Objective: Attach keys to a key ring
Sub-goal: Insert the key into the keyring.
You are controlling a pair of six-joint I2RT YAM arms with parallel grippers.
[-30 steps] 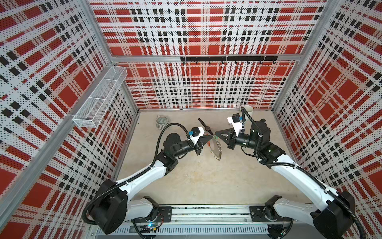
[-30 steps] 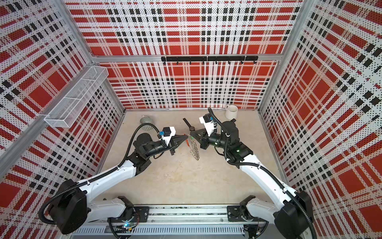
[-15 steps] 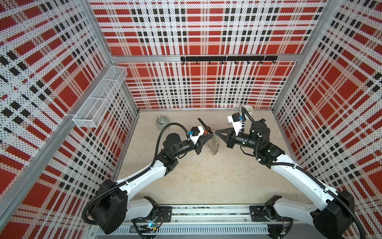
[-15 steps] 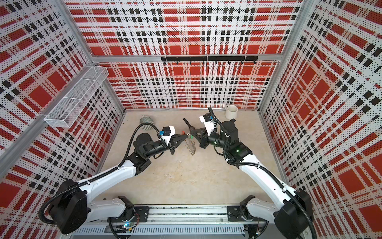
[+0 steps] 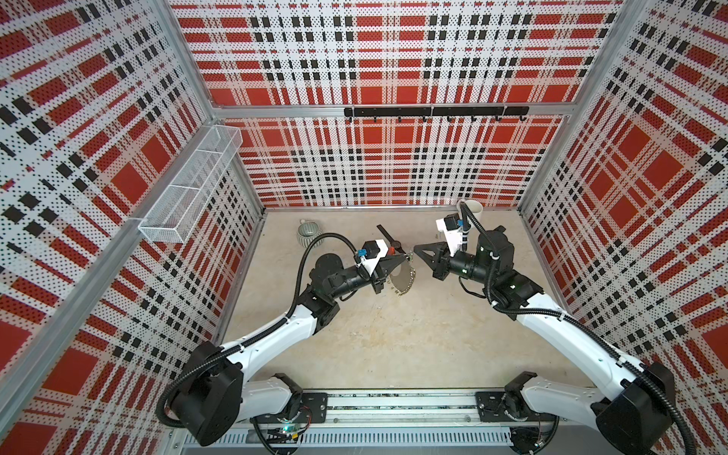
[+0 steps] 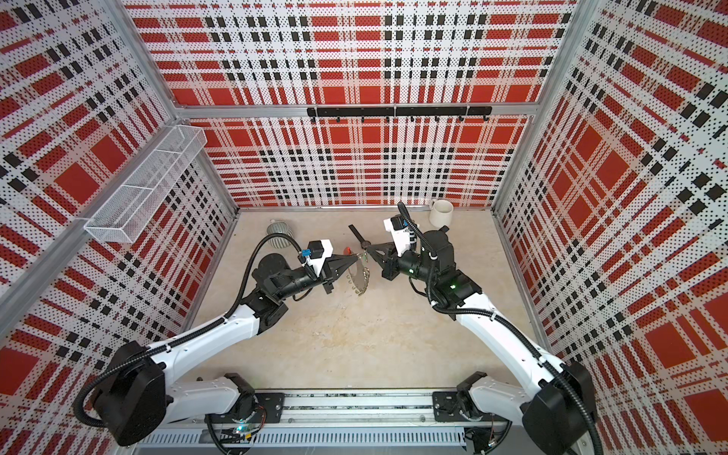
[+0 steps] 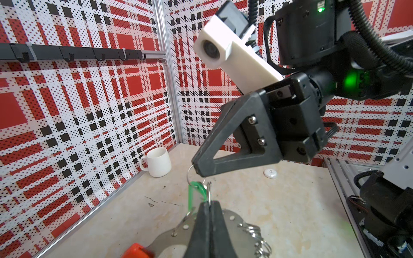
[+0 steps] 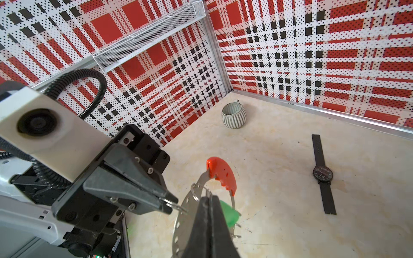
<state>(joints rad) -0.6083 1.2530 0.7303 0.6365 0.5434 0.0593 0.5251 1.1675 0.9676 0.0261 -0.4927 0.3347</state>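
— What do we get in both top views?
— The left gripper (image 5: 405, 259) reaches in from nine o'clock, the right gripper (image 5: 416, 248) from three, and their tips almost meet. The key ring (image 5: 401, 280) hangs at six o'clock of the left tip, with the green key tag (image 6: 365, 258) between the tips.
— And our left wrist view?
— Left fingers (image 7: 202, 230) are pressed together on a small silver ring at the key ring's (image 7: 169, 241) edge. The right gripper (image 7: 197, 169) pinches the key tag's (image 7: 196, 193) little wire loop.
— Right wrist?
— We see the same grips. A watch (image 8: 323, 175) lies on the table (image 8: 279, 223), well apart.
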